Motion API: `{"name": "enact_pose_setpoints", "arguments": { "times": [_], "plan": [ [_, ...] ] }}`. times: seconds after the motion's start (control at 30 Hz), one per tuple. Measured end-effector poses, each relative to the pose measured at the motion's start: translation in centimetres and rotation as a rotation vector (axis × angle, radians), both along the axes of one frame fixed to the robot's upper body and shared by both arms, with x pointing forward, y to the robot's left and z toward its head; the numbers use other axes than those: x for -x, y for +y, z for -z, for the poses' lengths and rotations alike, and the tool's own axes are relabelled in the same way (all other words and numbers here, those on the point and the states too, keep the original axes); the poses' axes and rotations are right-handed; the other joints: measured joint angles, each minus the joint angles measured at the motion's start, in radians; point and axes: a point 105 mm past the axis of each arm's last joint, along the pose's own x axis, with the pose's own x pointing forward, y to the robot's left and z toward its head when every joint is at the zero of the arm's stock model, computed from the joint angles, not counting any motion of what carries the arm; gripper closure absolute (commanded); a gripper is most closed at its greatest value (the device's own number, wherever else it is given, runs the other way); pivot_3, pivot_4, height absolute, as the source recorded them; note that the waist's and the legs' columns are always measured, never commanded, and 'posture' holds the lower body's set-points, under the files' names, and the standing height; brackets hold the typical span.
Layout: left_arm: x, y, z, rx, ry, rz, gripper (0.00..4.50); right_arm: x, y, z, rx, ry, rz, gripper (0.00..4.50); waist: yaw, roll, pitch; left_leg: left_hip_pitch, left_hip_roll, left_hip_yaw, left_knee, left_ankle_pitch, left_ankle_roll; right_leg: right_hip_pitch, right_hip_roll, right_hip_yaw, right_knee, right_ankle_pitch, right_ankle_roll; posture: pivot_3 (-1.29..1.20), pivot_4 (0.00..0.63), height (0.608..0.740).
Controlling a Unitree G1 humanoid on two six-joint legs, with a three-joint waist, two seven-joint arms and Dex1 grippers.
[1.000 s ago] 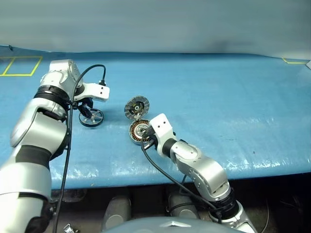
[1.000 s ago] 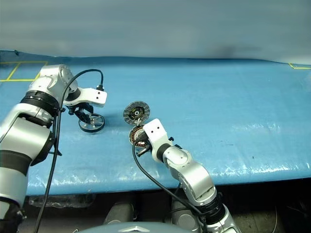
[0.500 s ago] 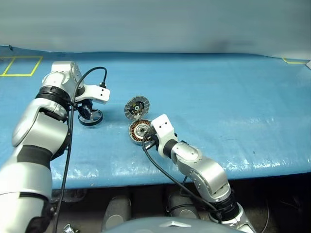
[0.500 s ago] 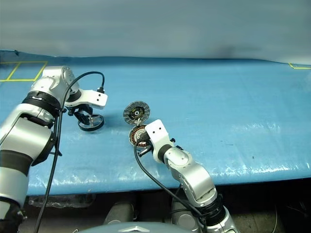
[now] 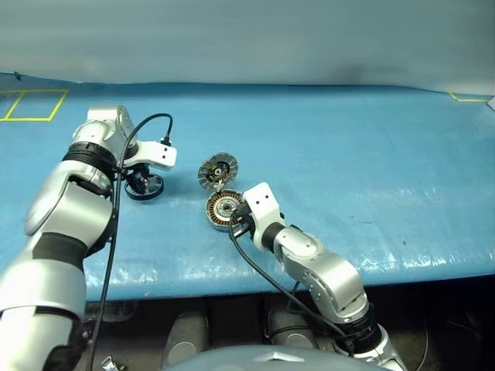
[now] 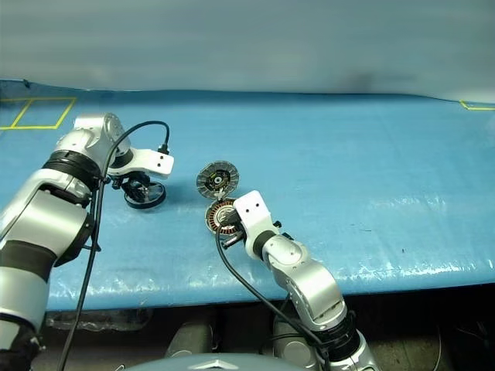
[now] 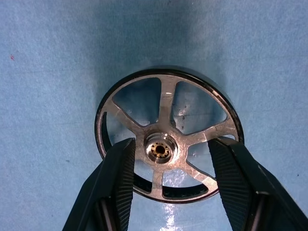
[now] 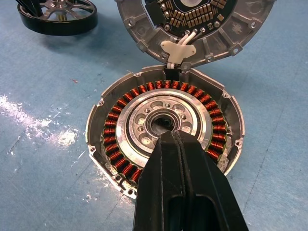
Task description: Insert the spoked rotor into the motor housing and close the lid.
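Spoked rotor [image 7: 166, 134] flat, hub up; lid [image 8: 192, 24] upright, open

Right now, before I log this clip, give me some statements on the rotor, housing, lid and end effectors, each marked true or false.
1. The spoked rotor lies on the blue table cover, apart from the motor housing. True.
2. The lid is shut over the housing. False: it stands open, inner face showing.
3. The left end effector is open, one finger on either side of the rotor's hub. True.
4. The right end effector is wide open. False: it is shut, its tips over the housing's centre.
5. The rotor already sits in the housing. False: the windings are uncovered.
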Motion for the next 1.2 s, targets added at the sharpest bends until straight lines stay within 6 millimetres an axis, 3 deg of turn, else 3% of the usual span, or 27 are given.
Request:
{"name": "enact_pose_setpoints", "arguments": {
  "times": [0.17, 0.33, 0.73, 0.9, 1.0, 1.13, 1.2],
  "plan": [
    [-0.1, -0.2, 0.2, -0.005, -0.003, 0.009, 1.92, 0.1, -0.1, -0.4, -0.008, -0.016, 0.002, 4.5, -0.001, 0.0, 0.0, 0.0, 0.0, 0.0, 0.0, 0.0, 0.0, 0.0, 0.0, 0.0, 0.0, 0.0, 0.0, 0.0, 0.15, 0.74],
    [0.0, -0.1, -0.1, -0.01, 0.003, 0.001, 3.04, 0.0, -0.2, -0.4, -0.006, -0.015, 0.01, 4.5, 0.0, 0.0, 0.0, 0.0, 0.0, 0.0, 0.0, 0.0, 0.0, 0.001, 0.0, 0.0, 0.0, 0.0, 0.0, 0.0, 0.15, 0.74],
    [0.1, 0.1, -0.6, 0.037, -0.001, -0.008, 3.18, 0.0, -0.2, -0.4, -0.007, -0.017, 0.014, 4.5, -0.002, 0.0, 0.0, 0.0, 0.0, 0.0, 0.001, 0.0, 0.0, 0.0, 0.0, 0.0, 0.0, 0.0, 0.0, 0.0, 0.15, 0.74],
    [1.1, 1.5, -2.6, 0.049, 0.017, 0.08, 3.18, 0.0, -0.3, -0.5, -0.008, -0.017, 0.011, 4.5, -0.004, 0.0, 0.0, 0.0, 0.001, 0.0, 0.0, 0.0, 0.0, 0.0, 0.0, 0.0, 0.0, 0.001, -0.002, 0.0, 0.15, 0.74],
    [2.1, 1.8, -2.9, 0.059, 0.012, 0.161, 3.18, -0.1, -0.2, -0.6, -0.01, -0.021, 0.002, 4.5, -0.003, 0.0, 0.0, 0.0, 0.001, 0.0, 0.0, 0.0, 0.0, 0.0, 0.0, 0.001, 0.0, 0.001, -0.002, 0.0, 0.15, 0.74],
    [4.5, 0.5, -2.2, 0.108, 0.055, 0.273, 3.18, -0.2, 0.0, -0.8, -0.009, -0.029, -0.01, 4.5, -0.002, 0.0, 0.0, 0.0, 0.001, -0.001, 0.0, 0.0, 0.0, 0.0, 0.0, 0.001, 0.0, 0.001, -0.002, 0.0, 0.15, 0.74],
    [5.9, -1.3, -2.2, 0.176, 0.074, 0.336, 3.18, -0.3, 0.0, -0.9, -0.006, -0.032, -0.016, 4.5, 0.002, 0.0, 0.0, 0.0, 0.0, -0.001, 0.0, 0.0, 0.0, 0.001, -0.001, 0.0, 0.0, 0.001, -0.002, 0.0, 0.15, 0.74]
  ]
}}
